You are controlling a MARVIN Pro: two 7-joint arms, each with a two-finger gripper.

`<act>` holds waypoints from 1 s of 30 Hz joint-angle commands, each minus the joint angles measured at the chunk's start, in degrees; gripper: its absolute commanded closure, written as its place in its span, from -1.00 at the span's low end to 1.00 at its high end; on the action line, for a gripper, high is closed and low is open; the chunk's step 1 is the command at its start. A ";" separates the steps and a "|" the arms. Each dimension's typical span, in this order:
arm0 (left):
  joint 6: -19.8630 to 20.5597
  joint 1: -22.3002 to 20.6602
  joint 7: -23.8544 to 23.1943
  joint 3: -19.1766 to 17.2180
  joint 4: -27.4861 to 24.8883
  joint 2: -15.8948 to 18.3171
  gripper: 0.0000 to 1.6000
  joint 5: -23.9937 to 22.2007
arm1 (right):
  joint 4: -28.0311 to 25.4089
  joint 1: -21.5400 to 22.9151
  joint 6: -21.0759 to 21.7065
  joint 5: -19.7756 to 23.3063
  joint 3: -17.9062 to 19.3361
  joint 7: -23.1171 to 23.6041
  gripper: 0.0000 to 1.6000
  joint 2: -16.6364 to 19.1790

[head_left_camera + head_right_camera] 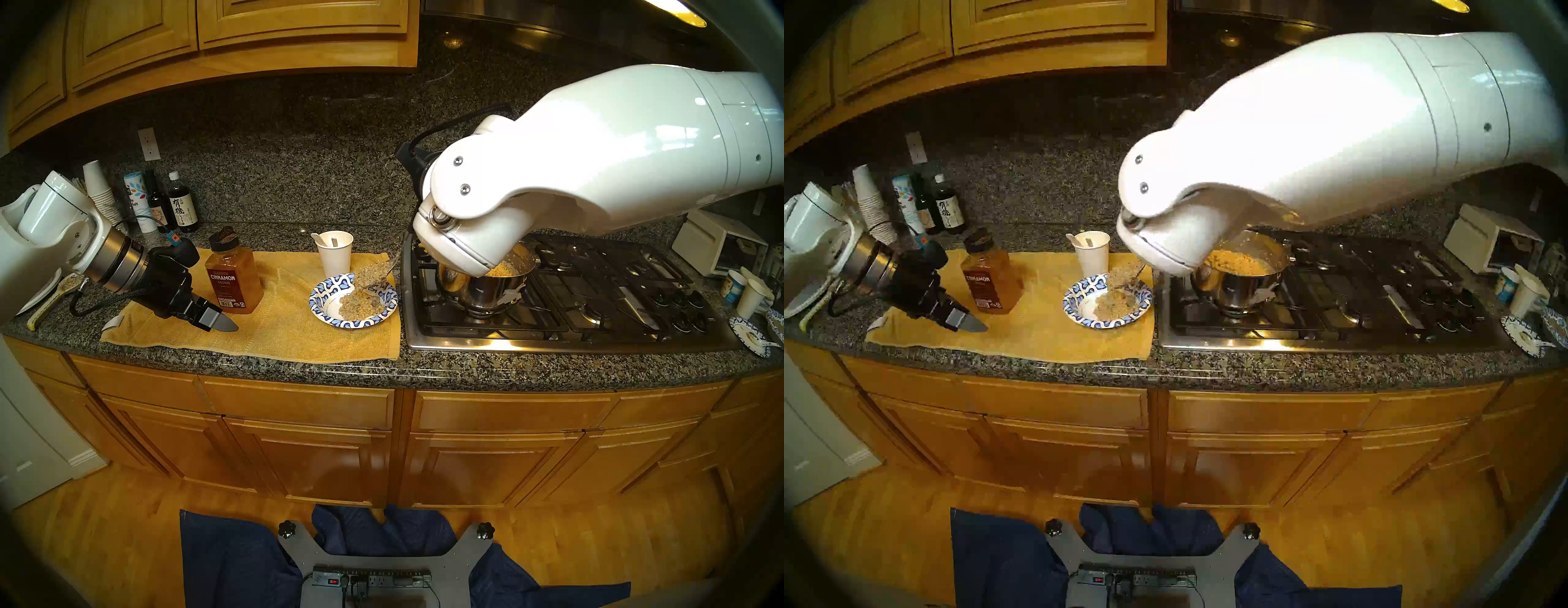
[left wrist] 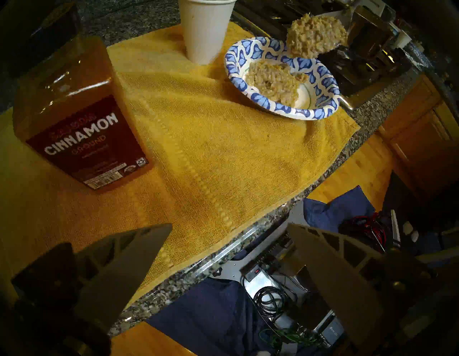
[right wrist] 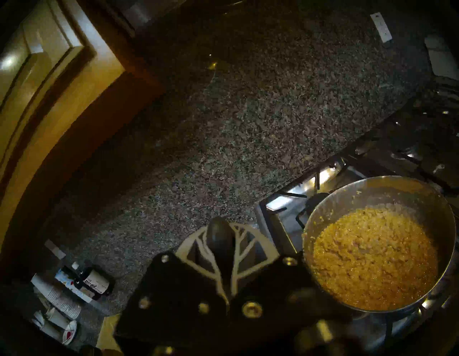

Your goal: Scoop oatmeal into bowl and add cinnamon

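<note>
The blue-and-white paper bowl (image 1: 326,312) (image 2: 285,109) sits on a yellow towel and holds a heap of oatmeal (image 1: 360,303) (image 2: 273,82). Just above the bowl's far right rim hangs a tilted metal spoon (image 1: 373,271) (image 2: 315,37) with a sticky lump of oatmeal clinging to it. My right gripper (image 3: 221,231) is shut on the spoon's dark handle; the head views hide it behind my arm. More oatmeal (image 3: 372,256) fills the steel pot (image 1: 488,288) on the stove. The cinnamon jar (image 1: 233,276) (image 2: 82,129) stands upright left of the bowl. My left gripper (image 1: 220,320) (image 2: 229,225) hovers open and empty in front of the jar.
A white paper cup (image 1: 335,252) holding utensils stands right behind the bowl. The yellow towel (image 1: 275,327) reaches the counter's front edge. Dark bottles (image 1: 182,208) and stacked cups (image 1: 99,187) crowd the back left. The gas stove (image 1: 594,288) borders the bowl's right; cups and a toaster (image 1: 717,246) stand far right.
</note>
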 commanded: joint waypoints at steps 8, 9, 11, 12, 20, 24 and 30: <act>-0.09 -1.72 0.02 -1.63 0.07 -0.12 -1.00 -0.05 | -0.03 6.13 -0.07 -10.11 -5.11 -1.07 1.00 -4.61; -0.09 -1.72 0.02 -1.63 0.07 -0.12 -1.00 -0.05 | 0.00 6.19 -0.07 -10.56 -5.44 -1.16 1.00 -4.88; -0.09 -1.71 0.03 -1.62 0.07 -0.12 -1.00 -0.05 | 0.14 6.51 -0.07 -11.73 -6.32 -1.34 1.00 -5.70; -0.09 -1.71 0.02 -1.62 0.07 -0.12 -1.00 -0.05 | 0.25 6.53 -0.07 -12.17 -6.59 -1.70 1.00 -6.19; -0.12 -1.68 0.03 -1.60 0.07 -0.12 -1.00 -0.06 | 0.80 6.24 -0.07 -16.16 -8.84 -2.14 1.00 -10.38; -0.13 -1.66 0.03 -1.58 0.07 -0.12 -1.00 -0.06 | 1.18 6.54 -0.07 -18.21 -10.31 -2.31 1.00 -11.90; -0.15 -1.64 0.04 -1.55 0.07 -0.12 -1.00 -0.06 | 1.80 6.77 -0.07 -21.18 -12.42 -2.59 1.00 -14.20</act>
